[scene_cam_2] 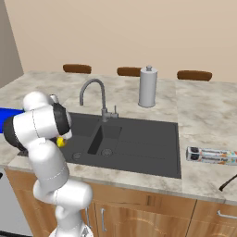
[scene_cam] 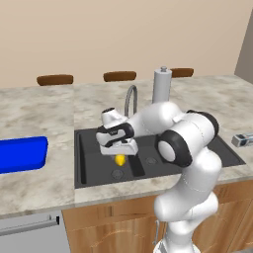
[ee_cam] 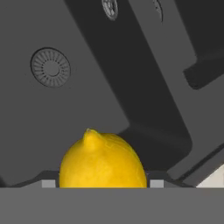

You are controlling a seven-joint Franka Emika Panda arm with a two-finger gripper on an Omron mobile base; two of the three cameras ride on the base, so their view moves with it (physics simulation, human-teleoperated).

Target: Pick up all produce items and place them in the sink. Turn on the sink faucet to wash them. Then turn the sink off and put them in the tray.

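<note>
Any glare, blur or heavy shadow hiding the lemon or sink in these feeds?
Hand view: lemon sharp, evenly lit, no glare; sink floor dark but drain ribs readable. Left base view: soft, lemon a small spot under the gripper. Right base view: most of the lemon shows beside the arm.

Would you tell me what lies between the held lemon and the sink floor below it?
Nothing: in the hand view the stretch below the lemon is bare sink floor.

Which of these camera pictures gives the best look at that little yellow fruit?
The hand view: the small yellow lemon-like fruit looms large, pointed tip clear. The left base view shows a yellow speck under the gripper; the right base view a small blob beside the white arm.
</note>
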